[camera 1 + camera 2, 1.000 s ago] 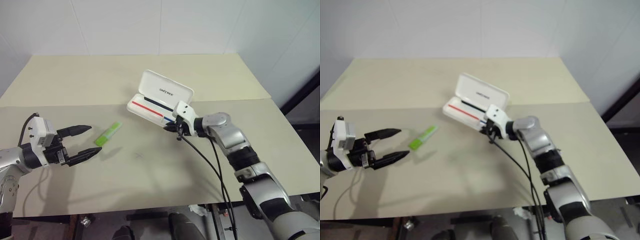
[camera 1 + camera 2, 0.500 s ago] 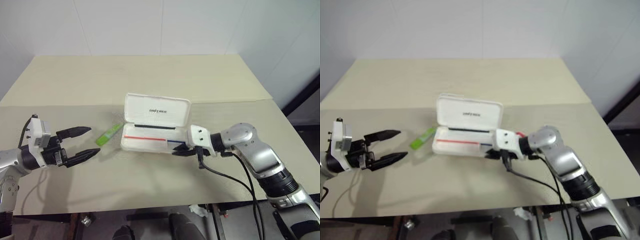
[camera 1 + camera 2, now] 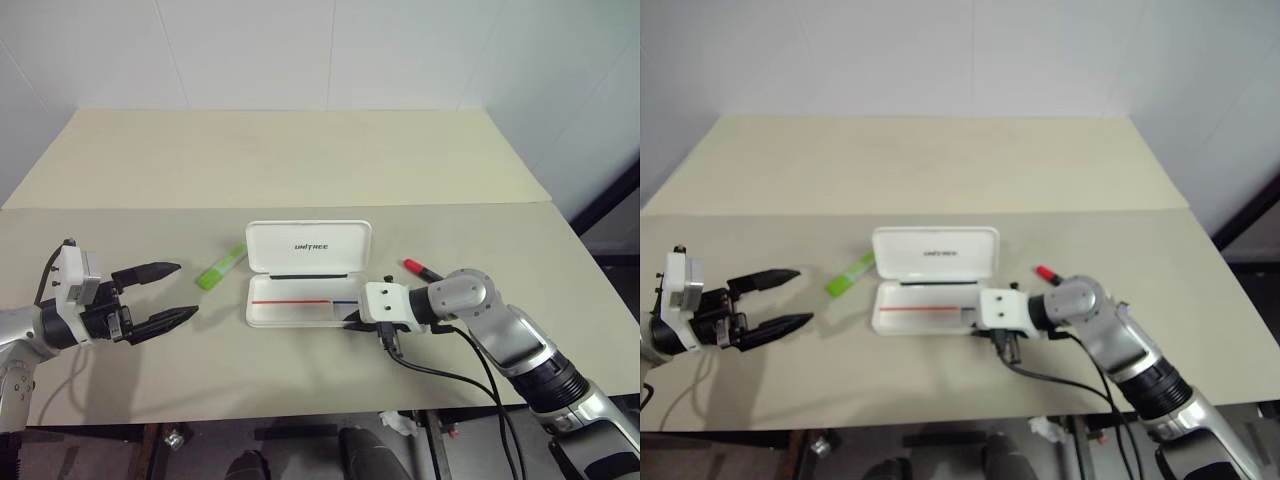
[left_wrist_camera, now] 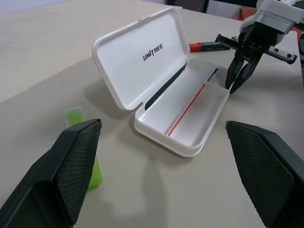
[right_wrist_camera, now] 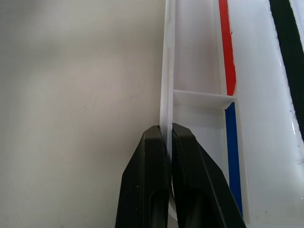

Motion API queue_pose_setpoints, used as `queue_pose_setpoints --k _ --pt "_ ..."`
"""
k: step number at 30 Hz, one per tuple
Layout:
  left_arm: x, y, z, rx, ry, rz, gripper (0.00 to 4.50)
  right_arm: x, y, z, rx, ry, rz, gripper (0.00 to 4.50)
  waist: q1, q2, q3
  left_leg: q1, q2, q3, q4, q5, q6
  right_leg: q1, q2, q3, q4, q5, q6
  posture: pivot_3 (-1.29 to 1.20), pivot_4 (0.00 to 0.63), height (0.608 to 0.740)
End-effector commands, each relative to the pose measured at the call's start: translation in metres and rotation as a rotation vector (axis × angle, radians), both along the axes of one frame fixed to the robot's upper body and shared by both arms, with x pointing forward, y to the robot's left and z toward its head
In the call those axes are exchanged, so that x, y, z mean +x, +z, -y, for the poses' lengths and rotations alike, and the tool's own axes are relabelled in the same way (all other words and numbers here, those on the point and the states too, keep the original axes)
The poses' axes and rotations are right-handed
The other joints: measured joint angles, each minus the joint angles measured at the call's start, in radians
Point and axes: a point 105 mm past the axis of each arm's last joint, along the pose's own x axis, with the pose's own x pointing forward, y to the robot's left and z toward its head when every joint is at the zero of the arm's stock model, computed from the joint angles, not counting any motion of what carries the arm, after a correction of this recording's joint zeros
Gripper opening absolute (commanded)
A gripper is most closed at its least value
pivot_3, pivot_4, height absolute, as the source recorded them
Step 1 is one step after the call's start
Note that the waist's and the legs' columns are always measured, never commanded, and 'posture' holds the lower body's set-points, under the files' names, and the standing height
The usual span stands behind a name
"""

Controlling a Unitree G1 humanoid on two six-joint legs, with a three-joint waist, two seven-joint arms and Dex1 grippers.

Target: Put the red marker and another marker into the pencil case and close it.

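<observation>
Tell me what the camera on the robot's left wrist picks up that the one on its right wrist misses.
Left wrist view alone: the green highlighter lying flat, the red marker on the table beyond the case, the UNITREE lid standing open, and the left hand with fingers spread wide.

Right wrist view alone: a close look at the right hand pinching the tray's thin front wall, beside a small divider.

Both: the pencil case, its empty tray with the red and blue stripe, and the beige table.
</observation>
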Motion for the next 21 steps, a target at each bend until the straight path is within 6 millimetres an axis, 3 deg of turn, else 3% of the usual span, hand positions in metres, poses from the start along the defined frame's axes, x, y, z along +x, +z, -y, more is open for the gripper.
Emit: queue_pose_setpoints --k 1,7,11,20,21 --pt "-0.004 0.011 -0.003 0.011 -0.008 0.039 4.50 0.006 0.012 0.013 0.013 -0.002 0.065 0.04 0.001 0.000 0.000 0.000 0.000 0.000 0.000 0.000 0.000 0.000 0.000 0.000 0.000 0.000 0.000 0.00 0.150 0.740" --pt "-0.001 0.011 -0.001 0.014 -0.015 0.039 4.50 0.014 0.011 0.020 0.010 -0.006 0.091 0.04 0.001 0.000 0.000 0.000 0.000 0.000 0.000 0.000 0.000 0.000 0.000 0.000 0.000 0.000 0.000 0.00 0.150 0.740" --pt "0.001 0.011 0.001 0.015 -0.022 0.041 4.50 0.015 0.010 0.018 0.038 -0.005 0.096 1.23 0.000 0.000 0.000 0.000 0.000 0.000 0.000 0.000 0.000 0.000 0.000 0.000 0.000 0.000 0.000 0.00 0.150 0.740" --pt "0.005 0.009 0.004 0.009 -0.031 0.043 4.50 0.008 0.029 0.010 0.164 0.036 0.115 4.41 0.000 0.000 0.000 0.000 0.000 0.000 0.000 0.000 0.000 0.000 0.000 0.000 0.001 0.000 0.000 0.00 0.150 0.740" --pt "0.005 0.008 0.005 0.008 -0.032 0.044 4.50 0.007 0.032 0.009 0.178 0.042 0.114 4.46 0.000 0.000 0.000 0.000 0.000 0.000 0.000 0.000 0.000 0.000 0.000 0.000 0.001 0.000 0.000 0.00 0.150 0.740"
